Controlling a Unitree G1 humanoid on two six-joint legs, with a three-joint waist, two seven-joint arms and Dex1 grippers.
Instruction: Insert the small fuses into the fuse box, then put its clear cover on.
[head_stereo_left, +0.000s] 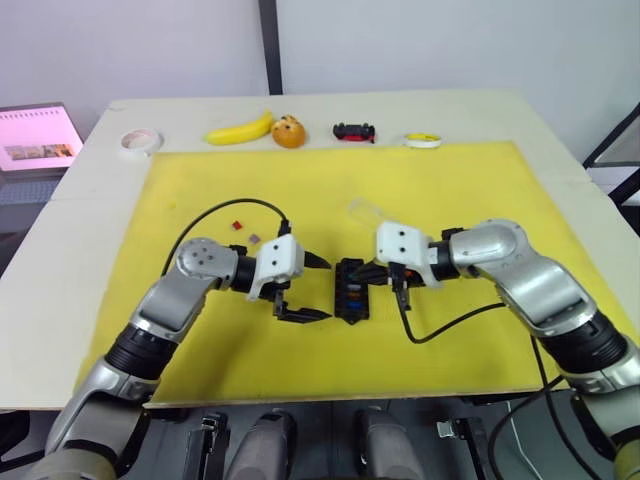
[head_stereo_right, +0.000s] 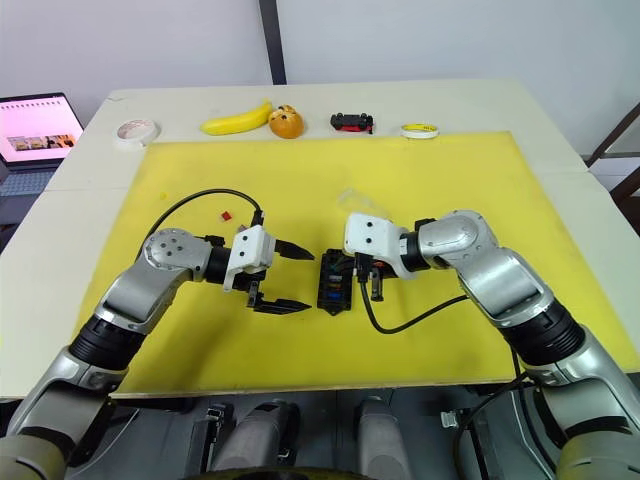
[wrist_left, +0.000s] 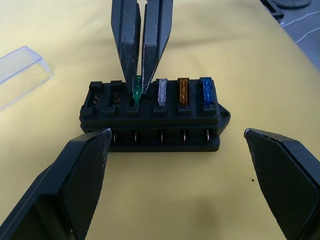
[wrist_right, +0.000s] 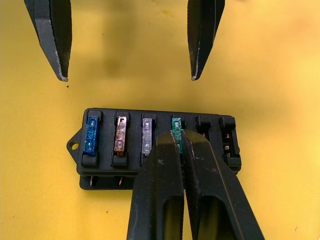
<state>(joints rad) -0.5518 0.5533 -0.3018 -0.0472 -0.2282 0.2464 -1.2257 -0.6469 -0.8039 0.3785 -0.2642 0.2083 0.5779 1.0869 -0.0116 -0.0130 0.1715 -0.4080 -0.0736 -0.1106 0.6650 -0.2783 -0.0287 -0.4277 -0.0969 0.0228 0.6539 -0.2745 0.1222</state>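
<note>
The black fuse box lies on the yellow mat between my two grippers. Blue, orange-brown and grey fuses sit in its slots, and two end slots are empty. My right gripper is shut on a green fuse that stands in the fourth slot. On the other side of the box my left gripper stands open, with one finger off each end and touching nothing. The clear cover lies on the mat just beyond the box. A red fuse and a purple one lie loose behind my left wrist.
Along the table's far edge sit a banana, an orange fruit, a black-and-red toy car, a white tape roll and a yellow-and-white roll. A laptop stands off the table's far left. Cables trail from both wrists.
</note>
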